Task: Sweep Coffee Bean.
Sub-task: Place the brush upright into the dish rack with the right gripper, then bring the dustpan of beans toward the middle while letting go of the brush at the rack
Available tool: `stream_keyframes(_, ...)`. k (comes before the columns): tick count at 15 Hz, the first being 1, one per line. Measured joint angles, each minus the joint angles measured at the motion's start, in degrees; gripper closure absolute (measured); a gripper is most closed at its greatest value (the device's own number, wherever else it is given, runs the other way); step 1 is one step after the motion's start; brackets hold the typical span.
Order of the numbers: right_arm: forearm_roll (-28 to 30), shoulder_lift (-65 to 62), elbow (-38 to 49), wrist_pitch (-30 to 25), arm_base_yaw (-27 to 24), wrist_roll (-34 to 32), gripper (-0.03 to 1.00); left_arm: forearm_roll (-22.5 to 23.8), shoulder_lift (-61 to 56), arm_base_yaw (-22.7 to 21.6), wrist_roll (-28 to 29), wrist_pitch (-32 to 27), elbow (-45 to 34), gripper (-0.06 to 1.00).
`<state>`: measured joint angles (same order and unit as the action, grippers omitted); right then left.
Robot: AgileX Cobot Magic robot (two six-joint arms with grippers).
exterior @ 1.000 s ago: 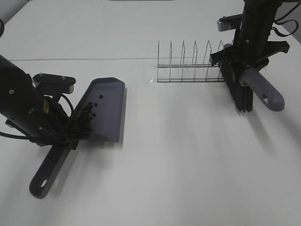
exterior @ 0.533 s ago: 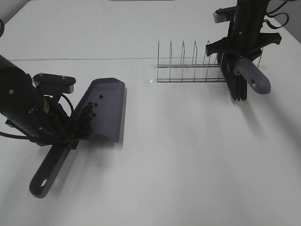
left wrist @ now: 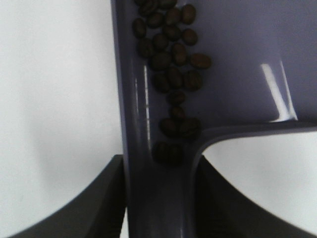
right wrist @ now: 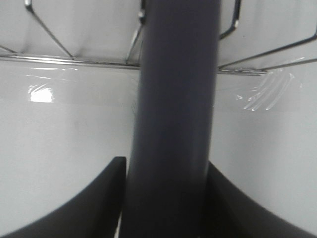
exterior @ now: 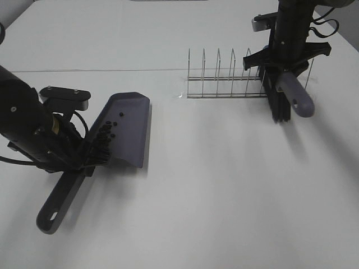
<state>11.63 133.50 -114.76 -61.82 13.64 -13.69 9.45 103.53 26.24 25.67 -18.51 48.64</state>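
The left gripper is clamping the handle of the grey dustpan, which is lying well to the left of the wire rack and nearer the camera than it. In the left wrist view the two dark fingers are pressing against both sides of the handle, so the gripper is closed around it. The coffee beans are sitting inside the pan, bunched where the scoop is narrowing into the handle; in the high view most of the beans are clustering at that end, with a few lying loose farther up the scoop. The pan's open lip is pointing away from the left arm, toward the rack side of the white table.

Farther back, the right gripper is gripping the grey handle of the brush just beside the right end of the rack. The right wrist view shows its fingers closing tight on the brush handle, with the rack's wires just behind. The dark bristles are hanging downward beside the rack; whether they are touching the table I cannot tell.
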Motion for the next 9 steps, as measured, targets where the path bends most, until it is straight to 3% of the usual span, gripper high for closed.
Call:
stream_keyframes(3,-0.9,-0.2,-0.1,-0.7,0.2,-0.1,0.24,-2.5,0.0,0.0,0.0,0.7,0.0,0.56)
stream_keyframes(9,-1.1,-4.4,-0.3,-6.3,0.2,-0.1,0.19,-6.6,0.0,0.0,0.0,5.1,0.0,0.56)
